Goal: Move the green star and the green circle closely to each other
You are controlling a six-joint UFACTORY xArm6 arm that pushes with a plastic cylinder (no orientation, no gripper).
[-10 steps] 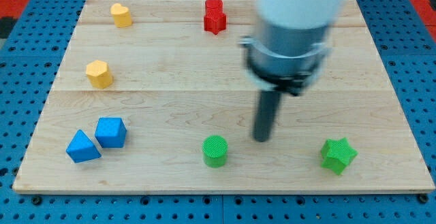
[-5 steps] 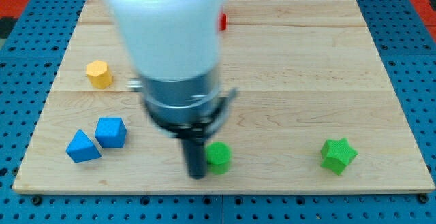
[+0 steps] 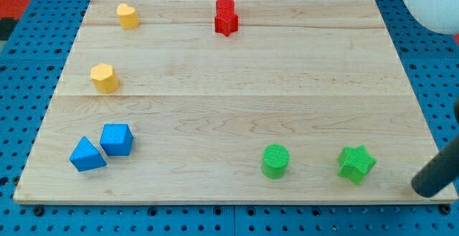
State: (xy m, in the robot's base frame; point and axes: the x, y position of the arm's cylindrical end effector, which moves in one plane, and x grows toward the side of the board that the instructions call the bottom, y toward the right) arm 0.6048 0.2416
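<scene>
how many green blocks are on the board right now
2, both near the view's bottom edge: the green circle right of centre and the green star further right, apart. None looks hidden.

Arm body [image 3: 430, 3]: you saw it blurred, cut off by the top and right edges.
Rod [image 3: 441, 168]: its upper part ran off the right edge.
My tip [image 3: 424, 190]: soft-edged, right of the green star [image 3: 356, 163].

Bench [image 3: 237, 85], bottom edge: green circle [image 3: 275, 161] left of green star [image 3: 356, 163], near but apart. My tip [image 3: 424, 190] right of star, near the bench's right edge.
</scene>
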